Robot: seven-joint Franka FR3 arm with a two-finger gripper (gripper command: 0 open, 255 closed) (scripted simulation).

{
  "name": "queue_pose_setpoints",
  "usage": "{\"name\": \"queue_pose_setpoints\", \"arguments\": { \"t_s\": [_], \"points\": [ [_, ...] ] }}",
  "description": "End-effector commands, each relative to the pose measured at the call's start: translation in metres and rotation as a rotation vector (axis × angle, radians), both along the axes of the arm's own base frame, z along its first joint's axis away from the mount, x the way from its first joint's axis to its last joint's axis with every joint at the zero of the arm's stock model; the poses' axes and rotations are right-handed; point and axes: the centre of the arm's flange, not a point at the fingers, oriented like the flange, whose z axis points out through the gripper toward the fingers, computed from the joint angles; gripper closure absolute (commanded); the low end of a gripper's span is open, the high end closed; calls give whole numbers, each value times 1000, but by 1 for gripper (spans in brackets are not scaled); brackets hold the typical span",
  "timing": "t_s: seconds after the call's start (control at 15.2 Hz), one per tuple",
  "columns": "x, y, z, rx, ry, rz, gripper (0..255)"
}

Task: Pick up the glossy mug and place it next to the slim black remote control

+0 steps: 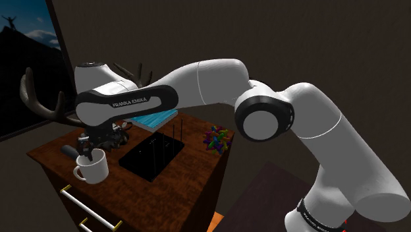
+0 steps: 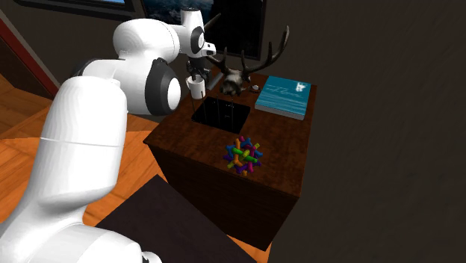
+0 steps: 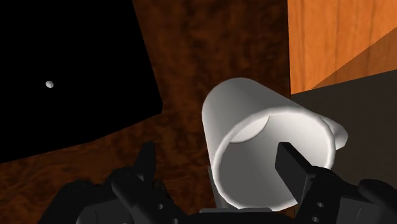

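Shoulder view: white mug (image 1: 92, 169) stands on the wooden dresser (image 1: 197, 142) near a corner, beside a black slab (image 1: 153, 157), with the gripper (image 1: 85, 158) at its rim.
Second exterior view: mug sits near antlers (image 2: 246, 63).
Wrist view: fingers spread, one inside the mug, the other outside and clear of its wall.

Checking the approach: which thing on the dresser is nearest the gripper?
The glossy white mug, its rim straddled by the black gripper; teal book and multicoloured puzzle lie farther off.
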Motion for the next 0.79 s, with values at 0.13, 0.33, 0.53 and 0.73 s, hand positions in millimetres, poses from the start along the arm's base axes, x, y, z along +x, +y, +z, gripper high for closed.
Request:
{"name": "queue_pose_setpoints", "arguments": {
  "t_s": [0.13, 0.33, 0.53, 0.73],
  "points": [
    [-2, -3, 40, 0, 0, 0, 0],
    [-3, -4, 50, 0, 0, 0, 0],
    [-3, -4, 50, 0, 0, 0, 0],
    [-3, -4, 50, 0, 0, 0, 0]
  ]
}}
